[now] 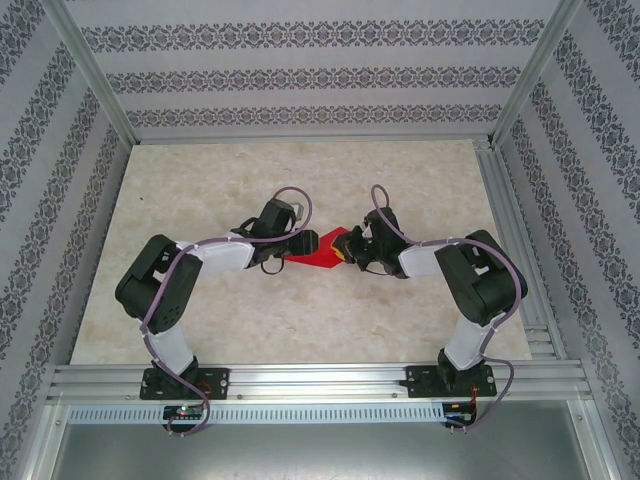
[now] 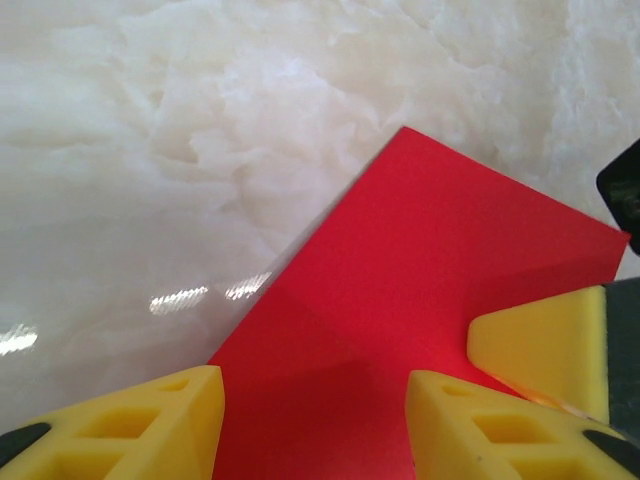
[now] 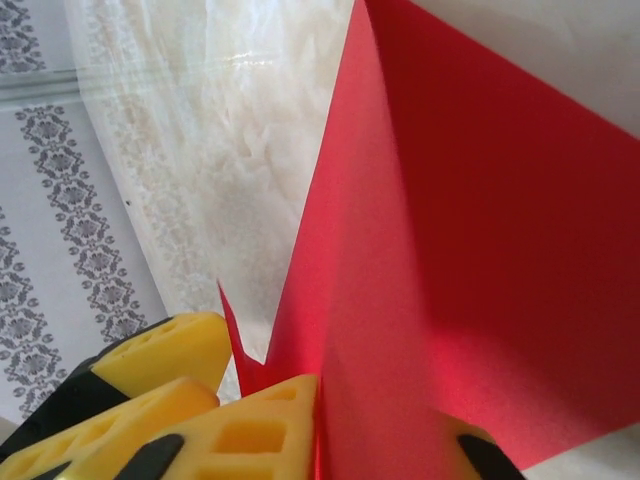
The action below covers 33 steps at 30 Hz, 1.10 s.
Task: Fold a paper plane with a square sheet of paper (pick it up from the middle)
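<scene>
The square sheet of paper is bright red and lies on the marble table between the two arms, with a faint crease across it. My right gripper is shut on one edge of the sheet and holds that flap up off the table. My left gripper is open, its yellow fingers straddling the flat part of the sheet from the other side. The right gripper's yellow fingertip rests on the paper close to my left fingers. A paper plane is out of view.
The pale marble table spreads out on all sides of the paper. Aluminium frame rails run along the near edge and the right side. Patterned walls close off the back and both sides.
</scene>
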{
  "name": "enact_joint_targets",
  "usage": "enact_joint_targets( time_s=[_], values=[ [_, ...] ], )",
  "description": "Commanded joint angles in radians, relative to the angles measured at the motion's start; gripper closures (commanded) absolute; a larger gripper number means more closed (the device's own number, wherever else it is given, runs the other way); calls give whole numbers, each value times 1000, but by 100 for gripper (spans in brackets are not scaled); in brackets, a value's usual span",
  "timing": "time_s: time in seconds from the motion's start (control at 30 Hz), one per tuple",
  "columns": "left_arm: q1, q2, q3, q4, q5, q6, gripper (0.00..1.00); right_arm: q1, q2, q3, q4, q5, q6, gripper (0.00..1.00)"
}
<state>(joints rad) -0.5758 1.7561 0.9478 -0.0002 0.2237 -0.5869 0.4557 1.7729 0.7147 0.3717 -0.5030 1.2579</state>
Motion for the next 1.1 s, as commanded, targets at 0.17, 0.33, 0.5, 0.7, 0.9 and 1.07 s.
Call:
enact_joint_targets(
  time_s=[0.17, 0.33, 0.5, 0.7, 0.9, 1.07],
  values=[
    [11, -180, -63, -21, 48, 159, 32, -35, -79, 26, -204, 14, -112, 100],
    [-11, -303, -110, -87, 11, 287, 14, -48, -125, 47, -305, 21, -137, 100],
    [-53, -426, -153, -103, -79, 384, 4, -48, -159, 72, -346, 13, -115, 100],
    [-105, -403, -133, -137, -172, 533, 6, -42, -174, 122, -401, 11, -107, 100],
    [-136, -381, -206, 55, -62, 780, 9, -28, -132, 172, -424, -1, -109, 100],
    [-136, -332, -246, 155, -32, 984, 15, -23, -94, 185, -402, -20, -100, 100]
  ],
)
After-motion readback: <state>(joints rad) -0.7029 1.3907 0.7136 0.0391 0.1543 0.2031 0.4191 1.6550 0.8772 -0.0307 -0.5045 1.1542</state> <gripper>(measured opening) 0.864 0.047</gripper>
